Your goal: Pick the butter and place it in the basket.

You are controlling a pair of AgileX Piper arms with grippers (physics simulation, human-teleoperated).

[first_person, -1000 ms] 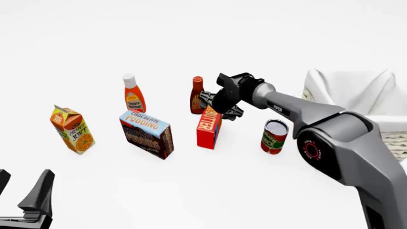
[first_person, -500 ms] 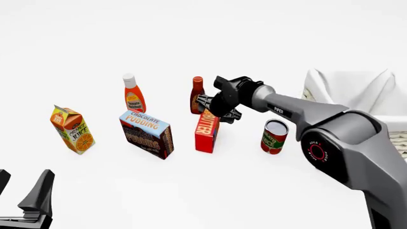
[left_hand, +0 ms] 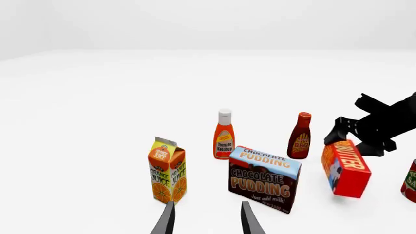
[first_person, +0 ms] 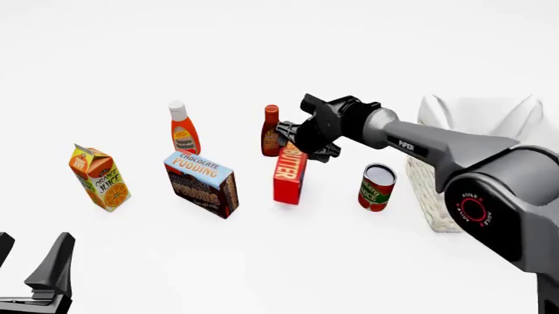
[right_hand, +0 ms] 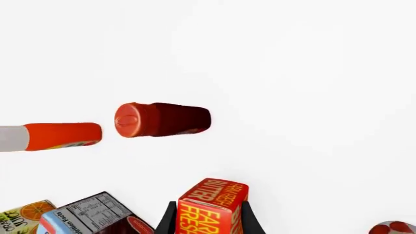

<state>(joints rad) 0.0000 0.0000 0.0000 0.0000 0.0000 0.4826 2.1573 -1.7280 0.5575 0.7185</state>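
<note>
Clamped on the top end of the butter [first_person: 290, 173], the right gripper [first_person: 302, 145] reaches in from the right side of the front view, its black fingers [right_hand: 169, 220] pressed against the box's two broad sides in the right wrist view. The butter stands on end with its long axis nearly vertical, leaning a little so that its upper end tips toward the gripper; the red face with yellow "BUTTER" lettering reads up the box and looks toward the camera in the front view. In the left wrist view the butter [left_hand: 346, 167] is plainly tilted, with a blue patch on the side facing that camera; whether its lower end touches the table cannot be told. It sits between the chocolate pudding box [first_person: 201, 184] on its left and the tomato can [first_person: 376, 187] on its right, with the dark BBQ sauce bottle [first_person: 271, 131] just behind it. The ketchup bottle [first_person: 182, 128] and the orange juice carton [first_person: 99, 177] stand farther left. The basket [first_person: 476, 140] is at the right edge, well apart from the butter and partly hidden by the right arm. At the lower left corner the left gripper [first_person: 28, 270] rests low with its fingers spread and nothing between them.
</note>
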